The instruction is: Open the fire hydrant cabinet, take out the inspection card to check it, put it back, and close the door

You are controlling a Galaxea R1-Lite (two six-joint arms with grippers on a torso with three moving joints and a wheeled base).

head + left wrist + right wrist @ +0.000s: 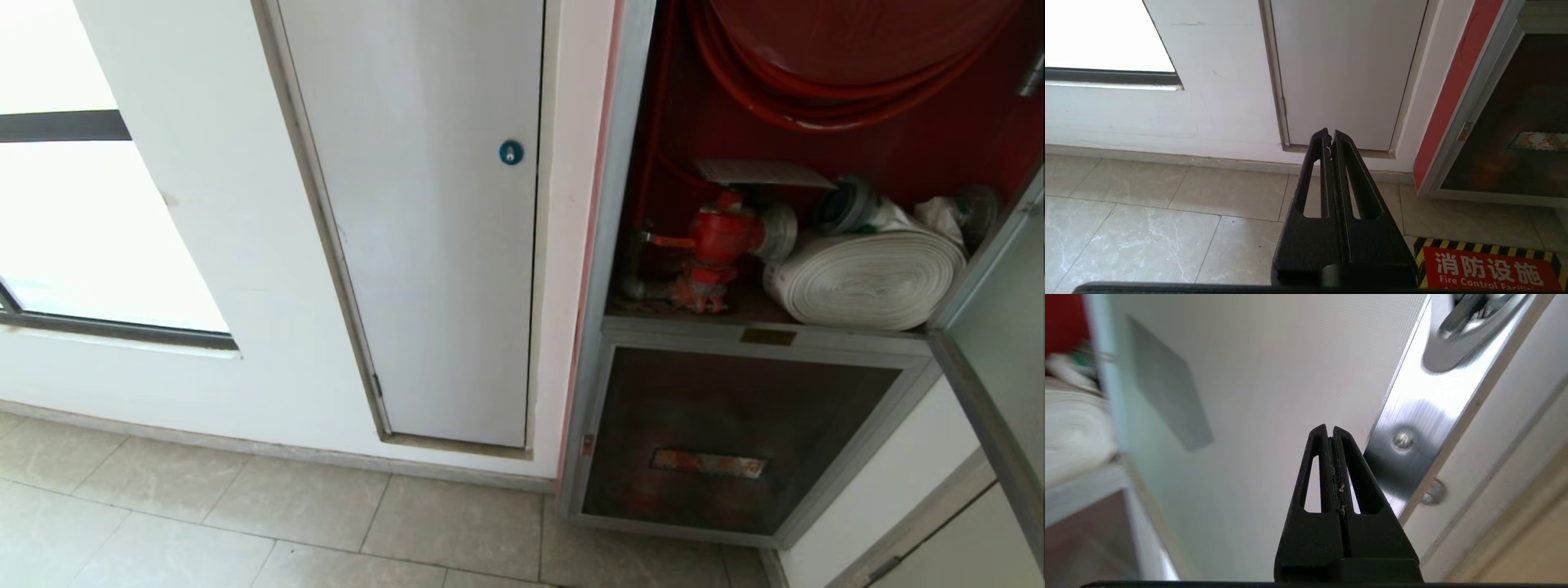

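Door (1274, 375) swung open, right gripper (1330, 430) fingers pressed together — empty, left gripper (1329, 134) likewise, over floor tiles (1147, 212)

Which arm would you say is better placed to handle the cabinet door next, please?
The right. Its shut claw points at the open door beside its metal frame. The left claw, also shut, faces the floor before the white panel.

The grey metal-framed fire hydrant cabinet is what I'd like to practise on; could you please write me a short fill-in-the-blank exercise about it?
1. The large tinted-glass door of the grey metal-framed fire hydrant cabinet stands ____.
2. The thin white inspection card lies above the ____ hydrant valve.
3. The rolled hose beside the valve is ____ in colour.
4. The right gripper, close to the door, has its fingers ____.

Missing words: open; red; white; shut
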